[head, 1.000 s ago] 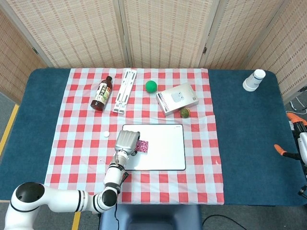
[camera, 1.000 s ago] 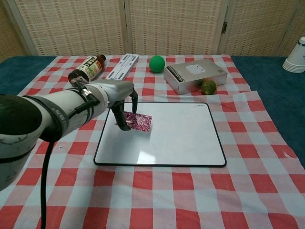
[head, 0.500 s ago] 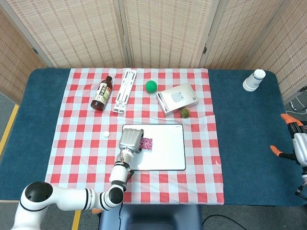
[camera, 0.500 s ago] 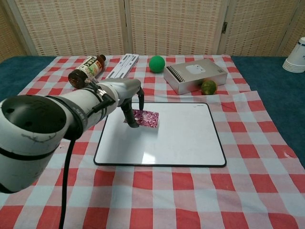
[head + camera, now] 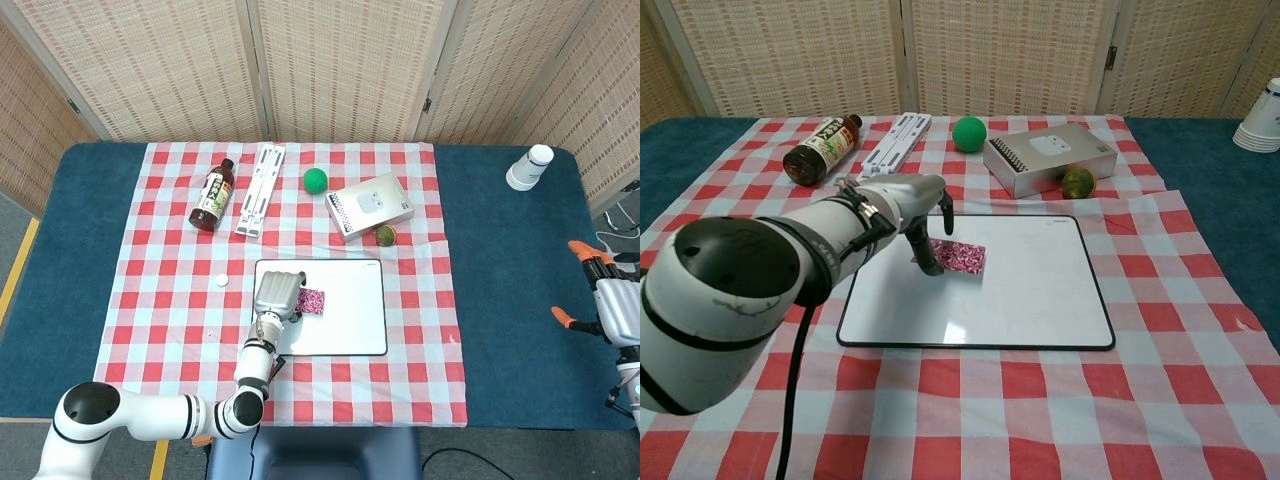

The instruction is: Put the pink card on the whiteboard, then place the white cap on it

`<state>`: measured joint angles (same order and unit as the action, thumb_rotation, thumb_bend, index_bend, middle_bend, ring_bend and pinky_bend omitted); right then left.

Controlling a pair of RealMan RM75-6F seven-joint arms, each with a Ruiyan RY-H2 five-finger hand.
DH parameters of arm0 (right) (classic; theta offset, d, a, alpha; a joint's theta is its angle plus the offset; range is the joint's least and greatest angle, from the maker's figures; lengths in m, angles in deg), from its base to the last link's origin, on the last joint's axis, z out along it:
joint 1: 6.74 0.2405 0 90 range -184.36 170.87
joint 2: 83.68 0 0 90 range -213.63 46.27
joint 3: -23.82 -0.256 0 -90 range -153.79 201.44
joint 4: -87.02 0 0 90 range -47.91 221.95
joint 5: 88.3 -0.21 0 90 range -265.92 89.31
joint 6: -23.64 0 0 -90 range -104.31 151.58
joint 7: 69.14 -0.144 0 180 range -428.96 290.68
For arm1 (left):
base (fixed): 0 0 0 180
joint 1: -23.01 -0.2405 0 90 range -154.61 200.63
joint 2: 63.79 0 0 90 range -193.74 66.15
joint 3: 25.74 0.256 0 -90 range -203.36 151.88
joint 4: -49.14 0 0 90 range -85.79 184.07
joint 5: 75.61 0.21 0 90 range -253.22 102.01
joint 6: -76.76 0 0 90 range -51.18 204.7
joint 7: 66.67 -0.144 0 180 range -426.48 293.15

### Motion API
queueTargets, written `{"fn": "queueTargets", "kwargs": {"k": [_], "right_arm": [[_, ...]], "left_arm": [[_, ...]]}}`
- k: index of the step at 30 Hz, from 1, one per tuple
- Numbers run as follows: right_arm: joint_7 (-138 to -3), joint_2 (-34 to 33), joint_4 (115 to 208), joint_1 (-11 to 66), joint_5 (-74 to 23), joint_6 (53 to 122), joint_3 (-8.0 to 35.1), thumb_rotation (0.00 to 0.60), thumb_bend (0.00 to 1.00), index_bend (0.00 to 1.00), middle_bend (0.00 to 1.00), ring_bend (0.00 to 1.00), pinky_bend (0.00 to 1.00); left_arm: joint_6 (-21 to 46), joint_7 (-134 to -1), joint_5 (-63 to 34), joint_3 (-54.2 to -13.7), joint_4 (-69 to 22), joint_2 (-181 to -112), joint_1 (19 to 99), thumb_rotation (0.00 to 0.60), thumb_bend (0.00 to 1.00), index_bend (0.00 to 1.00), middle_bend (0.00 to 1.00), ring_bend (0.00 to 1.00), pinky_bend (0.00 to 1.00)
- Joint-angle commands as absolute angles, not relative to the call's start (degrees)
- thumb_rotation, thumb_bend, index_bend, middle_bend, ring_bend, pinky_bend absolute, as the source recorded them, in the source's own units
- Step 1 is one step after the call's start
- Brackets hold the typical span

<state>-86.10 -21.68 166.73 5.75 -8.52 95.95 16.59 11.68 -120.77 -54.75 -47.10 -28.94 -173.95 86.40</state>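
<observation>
My left hand point(image 5: 278, 292) point(image 5: 912, 198) pinches the left edge of the pink patterned card point(image 5: 313, 299) point(image 5: 962, 257) over the upper left part of the whiteboard point(image 5: 350, 322) point(image 5: 1025, 295). The card lies nearly flat, at or just above the board's surface. To the left of the board, the small white cap point(image 5: 220, 281) sits on the checked cloth; the chest view does not show it. My right hand point(image 5: 603, 296) hangs off the table's right edge with its fingers apart and nothing in them.
Behind the board lie a brown bottle point(image 5: 212, 195) point(image 5: 820, 148), a white folding stand point(image 5: 258, 190), a green ball point(image 5: 315, 180) point(image 5: 969, 133), a grey box point(image 5: 370, 206) point(image 5: 1050, 158) and a small olive ball point(image 5: 385, 235) point(image 5: 1077, 182). Stacked paper cups point(image 5: 528, 167) stand far right.
My left hand has carried the pink card to the right, from the board's left edge further over it. My right hand has shifted slightly at the frame's right edge.
</observation>
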Motion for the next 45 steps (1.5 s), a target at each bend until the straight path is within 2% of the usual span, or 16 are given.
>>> {"fn": "queueTargets", "kwargs": {"k": [1, 6, 14, 16, 18, 20, 23, 26, 30, 34, 39, 45], "right_arm": [[-86.0, -21.6, 166.7, 5.8, -8.4, 95.8, 16.7, 0.6, 0.15, 0.02, 0.07, 0.0, 0.26], [-86.0, -21.6, 166.7, 5.9, -8.6, 95.7, 16.6, 0.6, 0.15, 0.02, 0.07, 0.0, 0.26], [-84.9, -21.0, 166.5, 6.4, -8.2, 95.0, 17.0, 0.6, 0.15, 0.02, 0.07, 0.0, 0.26], [-83.9, -20.7, 166.7, 6.8, -7.5, 94.4, 17.6, 0.6, 0.15, 0.02, 0.07, 0.0, 0.26], [-83.3, -20.4, 167.1, 7.1, -6.6, 94.0, 18.1, 0.6, 0.15, 0.02, 0.07, 0.0, 0.26], [-82.5, -20.2, 167.2, 7.3, -6.2, 93.9, 18.4, 0.6, 0.15, 0.02, 0.07, 0.0, 0.26], [-81.7, -19.9, 167.5, 7.3, -6.3, 94.0, 18.5, 0.6, 0.15, 0.02, 0.07, 0.0, 0.26], [-81.3, -19.9, 167.6, 7.3, -6.5, 93.9, 18.5, 0.6, 0.15, 0.02, 0.07, 0.0, 0.26], [-81.4, -19.9, 167.6, 7.3, -6.8, 93.9, 18.4, 0.6, 0.15, 0.02, 0.07, 0.0, 0.26], [-81.8, -20.1, 167.5, 7.3, -6.9, 94.2, 18.3, 0.6, 0.15, 0.02, 0.07, 0.0, 0.26], [-82.6, -20.3, 167.2, 7.3, -7.2, 94.0, 18.3, 0.6, 0.15, 0.02, 0.07, 0.0, 0.26], [-83.4, -20.4, 167.0, 7.4, -6.9, 93.9, 18.3, 0.6, 0.15, 0.02, 0.07, 0.0, 0.26]], "left_arm": [[11.8, -120.5, -54.6, -47.2, -29.2, -173.7, 86.2, 0.6, 0.23, 0.28, 1.0, 1.0, 1.0], [12.4, -120.1, -54.9, -46.8, -30.5, -171.9, 85.4, 0.6, 0.21, 0.17, 1.0, 1.0, 1.0], [9.2, -115.2, -49.2, -44.8, -31.6, -163.0, 79.7, 0.6, 0.22, 0.23, 0.99, 1.0, 1.0], [9.8, -110.8, -45.2, -43.7, -30.5, -160.8, 77.4, 0.6, 0.22, 0.24, 0.95, 1.0, 1.0], [12.2, -101.9, -36.6, -41.7, -27.8, -158.4, 74.5, 0.6, 0.23, 0.24, 0.85, 0.95, 1.0], [11.7, -92.2, -28.4, -40.1, -23.0, -157.8, 71.5, 0.6, 0.23, 0.27, 0.78, 0.89, 0.99], [12.5, -82.1, -21.9, -37.8, -16.4, -157.7, 68.4, 0.6, 0.24, 0.31, 0.77, 0.88, 0.98], [14.6, -79.6, -20.0, -36.3, -11.9, -157.6, 67.0, 0.6, 0.24, 0.34, 0.8, 0.9, 0.99], [18.6, -81.0, -21.3, -36.2, -9.8, -157.5, 66.7, 0.6, 0.24, 0.44, 0.92, 0.97, 1.0], [25.6, -91.6, -31.7, -36.9, -15.0, -154.9, 67.7, 0.6, 0.24, 0.46, 0.98, 1.0, 1.0], [24.2, -99.4, -41.7, -38.5, -22.0, -153.9, 68.8, 0.6, 0.24, 0.44, 0.98, 1.0, 1.0], [22.9, -102.0, -48.4, -40.6, -23.2, -155.7, 70.2, 0.6, 0.24, 0.43, 0.99, 1.0, 1.0]]}}
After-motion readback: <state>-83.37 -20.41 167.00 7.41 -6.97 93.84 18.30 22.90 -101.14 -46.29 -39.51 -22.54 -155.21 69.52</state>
